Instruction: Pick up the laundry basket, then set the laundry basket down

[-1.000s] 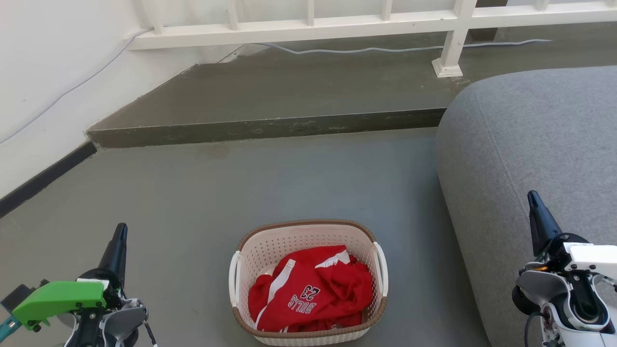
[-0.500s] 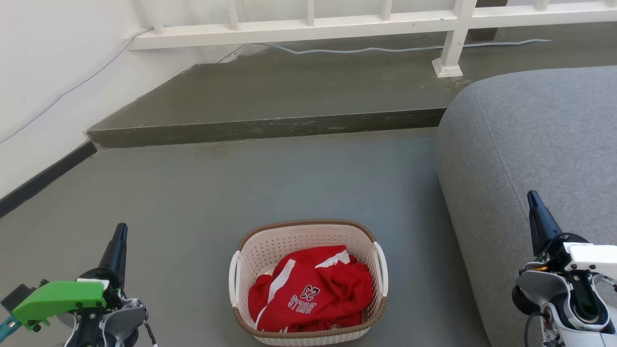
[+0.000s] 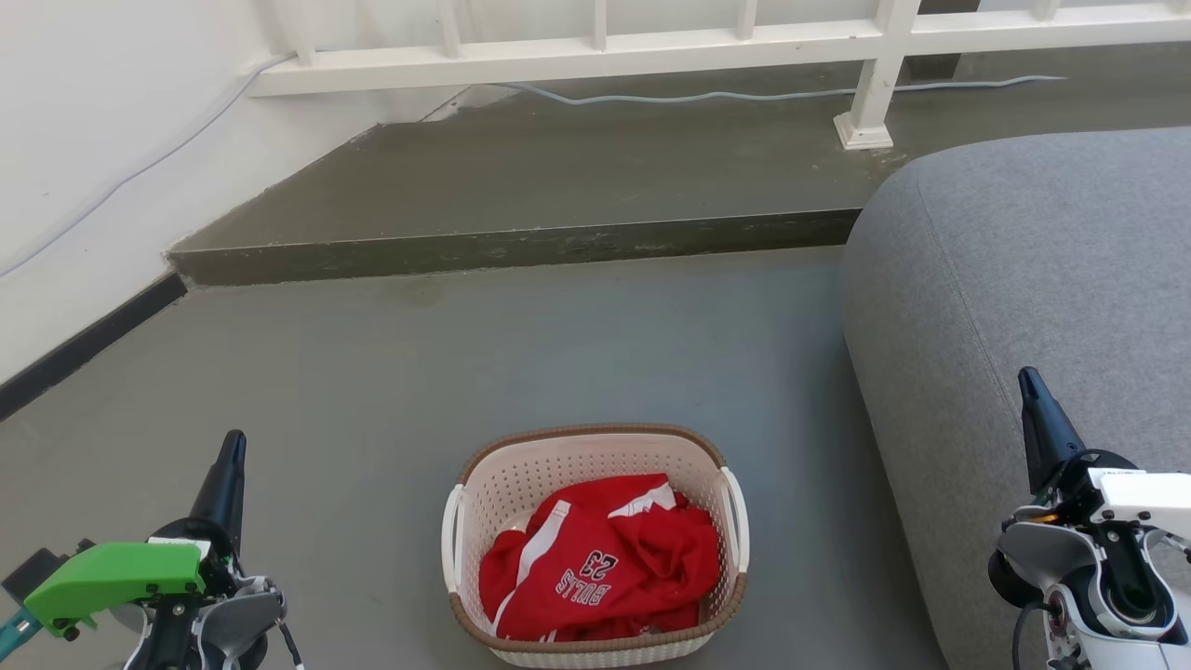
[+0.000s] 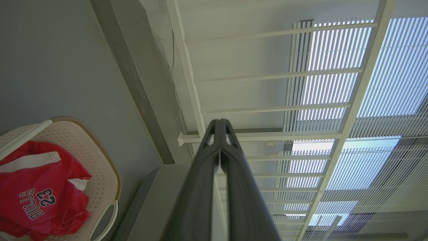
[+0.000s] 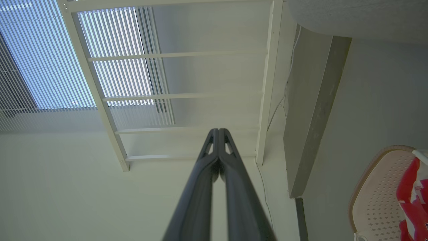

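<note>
**Head and wrist views: basket at rest on the floor.** Against the two earlier head views I find no change. The laundry basket (image 3: pixel 577 470), both arms and the camera keep the same places.

- **Left arm.** The left gripper (image 3: pixel 231 447) is raised to the left of the basket, well apart from it. Its dark fingers point up the head view, and a green housing (image 3: pixel 112 572) sits on the wrist.
- **Right arm.** The right gripper (image 3: pixel 1029 383) stands to the right of the basket, also well apart, with its fingers pointing up in front of a grey sofa (image 3: pixel 1023 279).
- **Gripper state.** In the left wrist view the two fingers (image 4: pixel 200 187) lie pressed together up to the tips. The right wrist view shows its fingers (image 5: pixel 197 190) the same way. I read both grippers as fully closed with nothing between them.

The basket stands upright on the grey floor (image 3: pixel 372 372), between the two grippers. A red jersey (image 3: pixel 605 568) lettered BULLS 23 is bundled inside it. Its two white handles (image 3: pixel 453 535) are untouched.

Beyond the basket the floor meets a low raised step (image 3: pixel 521 186). Past the step runs a white railing (image 3: pixel 595 56), with a pale cable (image 3: pixel 744 95) lying near its foot. A white wall (image 3: pixel 93 140) with a dark skirting closes the room to the basket's left. The sofa lies near the basket's right side, with a strip of floor between them.
</note>
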Controlling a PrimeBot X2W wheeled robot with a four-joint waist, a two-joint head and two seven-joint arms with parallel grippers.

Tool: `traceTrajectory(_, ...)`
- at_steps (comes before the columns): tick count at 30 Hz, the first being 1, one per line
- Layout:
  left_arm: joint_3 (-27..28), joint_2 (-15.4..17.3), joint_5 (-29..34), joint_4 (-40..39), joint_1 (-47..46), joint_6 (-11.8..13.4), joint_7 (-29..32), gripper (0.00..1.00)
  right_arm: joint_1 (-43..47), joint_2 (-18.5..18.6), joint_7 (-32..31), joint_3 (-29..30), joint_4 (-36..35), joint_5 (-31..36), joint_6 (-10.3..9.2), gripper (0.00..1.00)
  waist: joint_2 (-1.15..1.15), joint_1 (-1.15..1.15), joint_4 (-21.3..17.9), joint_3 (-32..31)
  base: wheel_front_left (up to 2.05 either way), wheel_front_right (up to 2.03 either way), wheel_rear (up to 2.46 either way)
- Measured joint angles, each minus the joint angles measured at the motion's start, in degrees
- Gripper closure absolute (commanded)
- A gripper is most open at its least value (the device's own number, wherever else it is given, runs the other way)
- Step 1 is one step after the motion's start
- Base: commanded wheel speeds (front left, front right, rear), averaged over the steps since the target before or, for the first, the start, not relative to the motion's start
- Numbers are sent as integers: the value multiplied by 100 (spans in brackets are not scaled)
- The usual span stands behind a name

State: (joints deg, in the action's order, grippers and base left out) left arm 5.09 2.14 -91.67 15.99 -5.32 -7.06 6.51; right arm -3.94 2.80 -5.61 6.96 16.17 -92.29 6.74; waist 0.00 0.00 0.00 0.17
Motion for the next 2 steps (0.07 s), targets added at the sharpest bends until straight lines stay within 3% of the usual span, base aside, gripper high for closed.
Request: traceTrajectory(2, 0, 0, -1, -1, 0, 0, 0, 100, 0, 0, 0, 0, 0, 0, 7, 100, 0, 0, 0, 0, 0, 0, 0)
